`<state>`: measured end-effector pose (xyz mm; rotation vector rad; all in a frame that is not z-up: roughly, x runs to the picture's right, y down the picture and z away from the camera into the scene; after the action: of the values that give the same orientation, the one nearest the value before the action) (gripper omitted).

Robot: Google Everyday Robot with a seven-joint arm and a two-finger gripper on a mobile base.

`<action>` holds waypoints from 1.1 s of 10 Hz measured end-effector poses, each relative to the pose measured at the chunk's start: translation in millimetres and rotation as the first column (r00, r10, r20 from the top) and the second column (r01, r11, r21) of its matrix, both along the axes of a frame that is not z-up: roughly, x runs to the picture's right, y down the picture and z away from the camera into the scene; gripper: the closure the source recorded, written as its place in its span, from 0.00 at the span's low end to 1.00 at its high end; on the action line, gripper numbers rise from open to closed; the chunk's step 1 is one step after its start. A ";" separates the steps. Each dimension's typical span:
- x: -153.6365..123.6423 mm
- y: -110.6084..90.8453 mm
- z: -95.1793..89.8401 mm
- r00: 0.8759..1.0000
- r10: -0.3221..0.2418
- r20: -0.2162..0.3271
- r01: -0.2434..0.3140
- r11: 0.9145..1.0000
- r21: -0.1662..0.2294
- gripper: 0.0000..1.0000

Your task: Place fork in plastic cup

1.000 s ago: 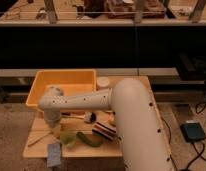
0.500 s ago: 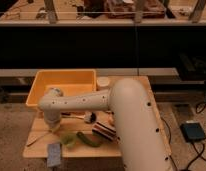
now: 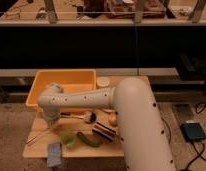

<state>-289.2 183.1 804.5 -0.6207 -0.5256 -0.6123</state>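
Note:
The fork [image 3: 38, 136] is a thin pale stick held slantwise by my gripper just over the left part of the wooden table [image 3: 111, 150]. The plastic cup [image 3: 68, 139] is small and light green and stands near the table's front, right of the fork. My gripper [image 3: 50, 125] hangs from the white arm [image 3: 86, 99] and points down over the table's left side, at the fork's upper right end and up-left of the cup. The wrist hides the part of the fork between its fingers.
A yellow bin [image 3: 40, 85] fills the back left of the table. A dark-handled brush with a white head [image 3: 88, 117], a green cucumber [image 3: 89, 140], a dark striped box-shaped item, a round yellowish item [image 3: 112, 118], a pale cup [image 3: 102, 82] and a grey-blue sponge [image 3: 54, 154] lie around.

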 end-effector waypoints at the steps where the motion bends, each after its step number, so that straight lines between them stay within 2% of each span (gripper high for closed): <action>1: 3.3 -13.1 -12.0 1.000 -0.004 0.002 0.004 1.000 0.003 0.93; 2: 7.2 -21.7 -20.2 1.000 -0.003 0.006 0.003 1.000 0.001 0.93; 3: 19.8 -39.1 -34.6 1.000 0.005 0.014 -0.005 1.000 -0.004 0.93; 7: 76.9 -76.2 -59.0 0.999 0.041 0.023 -0.039 0.998 -0.049 0.93; 8: 91.8 -81.3 -65.2 0.999 0.042 0.012 -0.041 0.998 -0.057 0.93; 11: 126.7 -78.6 -78.7 0.998 0.035 -0.045 -0.038 0.997 -0.068 0.93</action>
<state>-162.5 104.5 725.8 -0.6868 -0.5173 -0.5465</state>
